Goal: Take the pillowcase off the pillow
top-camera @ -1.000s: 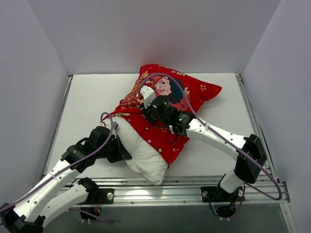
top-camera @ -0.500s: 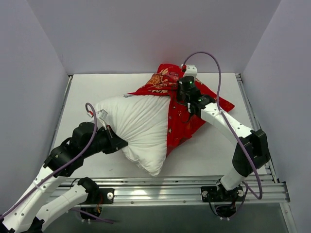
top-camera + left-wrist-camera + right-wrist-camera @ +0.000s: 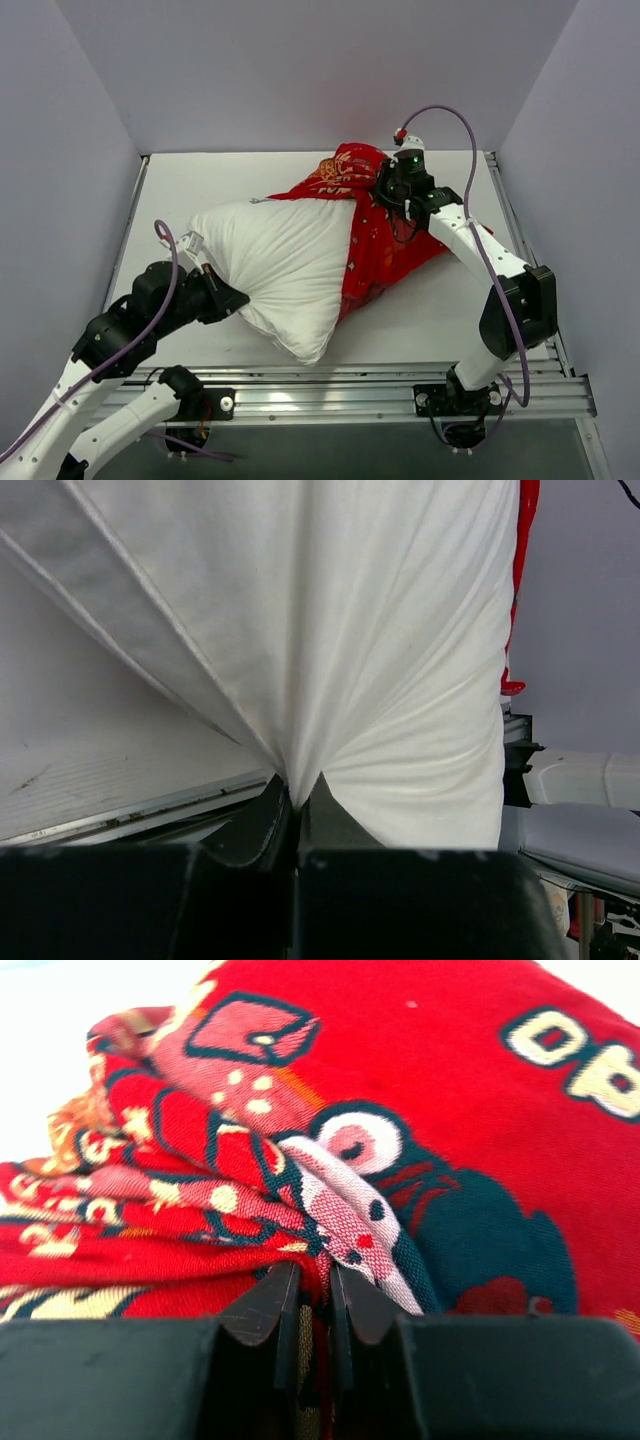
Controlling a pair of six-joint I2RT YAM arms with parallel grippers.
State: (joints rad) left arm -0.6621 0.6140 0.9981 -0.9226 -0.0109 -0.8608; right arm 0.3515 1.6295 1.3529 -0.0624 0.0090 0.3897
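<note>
The white pillow (image 3: 285,262) lies across the table's middle, most of it bare. The red pillowcase (image 3: 378,240) is bunched over its right end, up to the back right. My left gripper (image 3: 232,297) is shut on the pillow's lower left edge; in the left wrist view its jaws (image 3: 297,792) pinch white fabric (image 3: 350,640) fanning out from them. My right gripper (image 3: 388,183) is shut on a gathered fold of the pillowcase at the back; in the right wrist view (image 3: 313,1285) red printed cloth (image 3: 400,1090) is clamped between the jaws.
White walls enclose the table on the left, back and right. A metal rail (image 3: 380,385) runs along the near edge. The right arm's purple cable (image 3: 470,140) arcs above the pillowcase. The pillow's near corner (image 3: 312,352) is close to the rail.
The pillowcase has slid off toward the back right, baring most of the white pillow. My right gripper moved back and right with the cloth; my left pulled the pillow left.
</note>
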